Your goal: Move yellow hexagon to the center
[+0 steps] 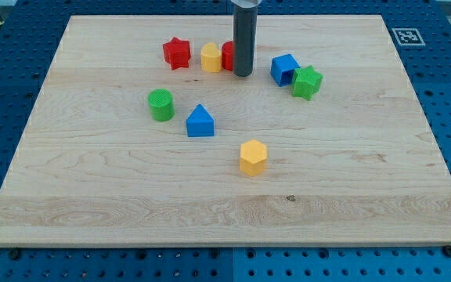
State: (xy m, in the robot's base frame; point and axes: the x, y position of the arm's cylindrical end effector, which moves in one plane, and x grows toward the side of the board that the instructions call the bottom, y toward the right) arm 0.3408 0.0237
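Note:
The yellow hexagon [253,157] sits on the wooden board [351,180], a little below the board's middle. My tip [243,74] is near the view's top centre, well above the hexagon and apart from it. The tip stands right in front of a red block [228,55], partly hiding it, with a yellow block [211,57] just to its left.
A red star [176,52] lies at the top left of the group. A blue block [284,69] and a green star [307,81] lie right of the tip. A green cylinder [161,104] and a blue house-shaped block [200,121] lie left of centre.

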